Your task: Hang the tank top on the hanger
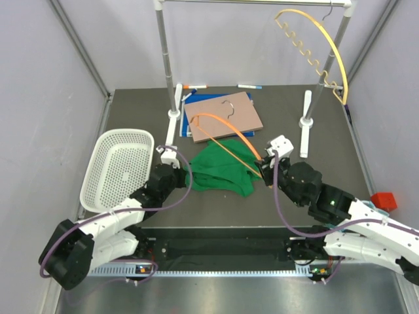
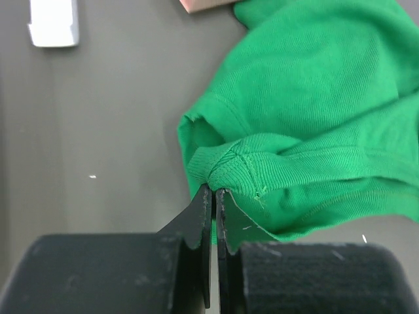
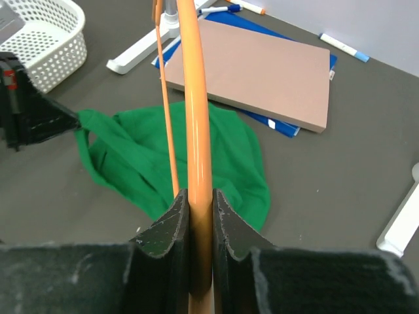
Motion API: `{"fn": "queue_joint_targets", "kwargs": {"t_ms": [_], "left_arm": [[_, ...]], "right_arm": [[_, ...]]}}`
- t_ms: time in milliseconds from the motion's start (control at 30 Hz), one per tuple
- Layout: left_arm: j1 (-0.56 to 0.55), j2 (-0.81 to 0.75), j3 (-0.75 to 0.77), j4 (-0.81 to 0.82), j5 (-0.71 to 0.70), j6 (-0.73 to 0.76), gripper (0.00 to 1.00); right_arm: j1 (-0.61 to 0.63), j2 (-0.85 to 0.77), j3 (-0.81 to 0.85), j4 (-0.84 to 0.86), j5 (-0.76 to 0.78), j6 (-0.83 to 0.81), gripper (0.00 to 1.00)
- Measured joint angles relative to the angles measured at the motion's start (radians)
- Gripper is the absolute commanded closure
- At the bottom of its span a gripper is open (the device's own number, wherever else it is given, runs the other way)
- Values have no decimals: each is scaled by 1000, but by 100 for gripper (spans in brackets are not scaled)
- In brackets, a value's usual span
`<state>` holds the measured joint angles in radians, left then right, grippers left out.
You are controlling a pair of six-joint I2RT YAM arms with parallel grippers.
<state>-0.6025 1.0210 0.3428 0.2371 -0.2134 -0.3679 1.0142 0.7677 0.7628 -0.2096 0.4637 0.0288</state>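
Tank top (image 1: 222,171) lies crumpled on the dark table (image 1: 314,196) at the centre of the top view, just below a brown board (image 1: 226,112).
The left gripper (image 2: 213,191) is pressed together on a seamed edge at the garment's left side. The right gripper (image 3: 200,199) pinches the orange hanger (image 1: 226,131), whose arch slants over the fabric toward the board.

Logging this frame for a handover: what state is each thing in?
tank top: crumpled on the table, one edge pinched
hanger: held slanted over the tank top
left gripper: shut on the tank top
right gripper: shut on the hanger
basket: upright, empty
yellow hanger: hung on the rail
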Motion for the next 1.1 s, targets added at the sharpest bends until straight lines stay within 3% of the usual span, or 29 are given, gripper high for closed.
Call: {"fn": "queue_joint_targets", "kwargs": {"t_ms": [233,533,767,1100], "left_arm": [[46,56,109,-43,-60,2,100],[161,115,188,-57,-71,19,100],[213,192,235,-81,-14,28,100],[222,200,261,-86,35,30,100]], "right_arm": [[87,-109,4,-145,48,111,100],[112,-148,31,-317,13,169,100],[114,-221,76,-355,-60,183,100],[116,-195,75,-370,-148,185,100]]}}
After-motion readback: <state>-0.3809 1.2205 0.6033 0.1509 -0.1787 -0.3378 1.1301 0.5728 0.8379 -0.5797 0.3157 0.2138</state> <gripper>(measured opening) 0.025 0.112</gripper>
